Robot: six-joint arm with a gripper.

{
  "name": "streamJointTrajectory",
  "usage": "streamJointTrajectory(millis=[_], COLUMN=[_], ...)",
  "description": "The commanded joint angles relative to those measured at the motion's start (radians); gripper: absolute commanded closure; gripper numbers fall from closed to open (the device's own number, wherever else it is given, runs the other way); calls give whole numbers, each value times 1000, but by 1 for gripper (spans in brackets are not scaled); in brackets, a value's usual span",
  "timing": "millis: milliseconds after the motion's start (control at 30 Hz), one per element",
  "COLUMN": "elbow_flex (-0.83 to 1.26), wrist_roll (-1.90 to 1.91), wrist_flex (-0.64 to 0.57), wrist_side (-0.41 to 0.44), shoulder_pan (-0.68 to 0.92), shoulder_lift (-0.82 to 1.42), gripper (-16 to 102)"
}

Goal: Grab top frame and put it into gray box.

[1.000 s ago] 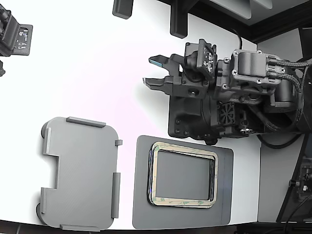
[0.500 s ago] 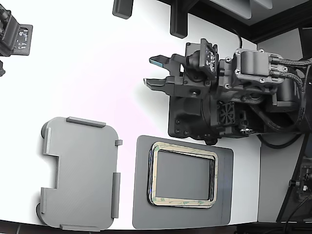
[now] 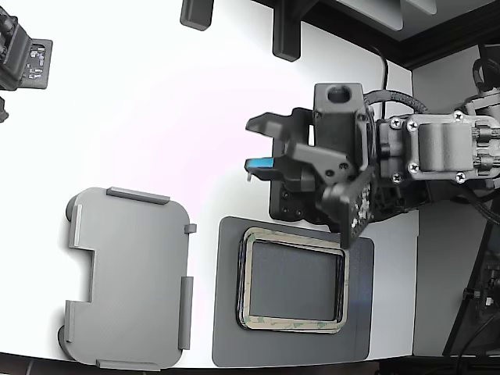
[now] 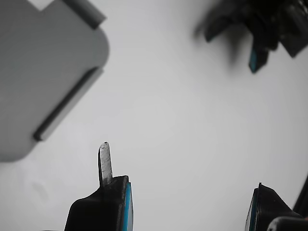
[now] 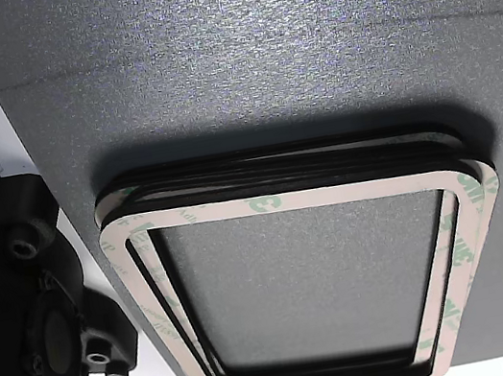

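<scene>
The top frame [image 3: 293,325] is a pale ring with green patches, lying on a dark gray mat [image 3: 359,312] at the bottom centre of the exterior view. Close up in the other view, the top frame [image 5: 293,202] sits on darker rings stacked beneath it. The gray box [image 3: 129,277] lies empty to the frame's left in the exterior view, and one corner of the gray box [image 4: 43,72] shows in the wrist view. My gripper [image 3: 262,144] hovers open above the white table, just beyond the mat's far edge, holding nothing. Its blue-padded fingertips [image 4: 103,207] frame bare table.
A second dark gripper [image 3: 23,58] sits at the exterior view's far left; a blurred dark gripper [image 4: 260,29] with a blue pad shows in the wrist view. Dark posts [image 3: 285,35] stand at the table's back edge. The table ends right of the mat.
My wrist has rolled, so the camera mount now hangs toward the mat. The fingers shifted slightly right and down in the exterior view. The frame and box have not moved.
</scene>
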Motion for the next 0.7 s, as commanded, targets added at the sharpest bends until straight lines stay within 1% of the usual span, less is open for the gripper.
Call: streamJointTrajectory(millis=[0,67,100,267,333,400,433,567,667], elbow_flex=[-34,-52,-61,-91,-97,-104,-106,-132,-153], wrist_roll=[-511,-643,-706,-939,-1039,-1101,-1118,-1143,-1154], wrist_flex=[44,91,115,204,255,295,310,377,403], wrist_side=[-92,-146,-150,-64,-40,-15,0,32,15], shoulder_pan=[29,55,75,250,316,377,416,554,629], shoulder_lift=[6,-15,-28,-87,-110,-138,-149,-206,-241], gripper=[-12,-12,-11,-7,-9,-14,-14,-14,-14])
